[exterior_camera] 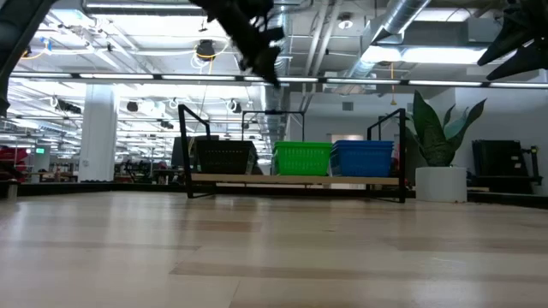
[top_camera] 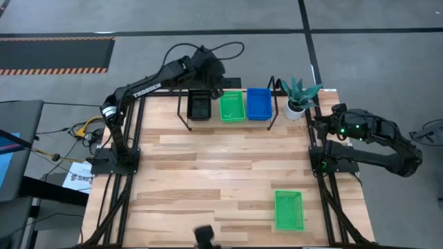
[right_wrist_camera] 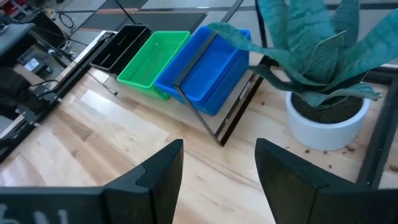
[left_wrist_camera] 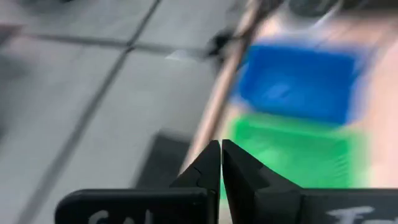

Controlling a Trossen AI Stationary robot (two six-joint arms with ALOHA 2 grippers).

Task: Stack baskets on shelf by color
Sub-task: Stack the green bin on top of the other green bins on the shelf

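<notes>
While above black basket (top_camera: pixel 199 106), left gripper (left_wrist_camera: pixel 221 163) closed, empty; right gripper (right_wrist_camera: pixel 219 163) partly open, empty.

The left gripper (left_wrist_camera: pixel 221 163) has its dark fingers pressed together, holding nothing. Beyond them lie a green basket (left_wrist_camera: pixel 292 152) and a blue basket (left_wrist_camera: pixel 298 81) (both blurred), side by side.

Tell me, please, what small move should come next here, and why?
Probably send the right claw, open and empty beside the plant pot, toward the lone green basket on the table; the shelf already holds black, green and blue baskets, and the left claw is shut above it.
</notes>
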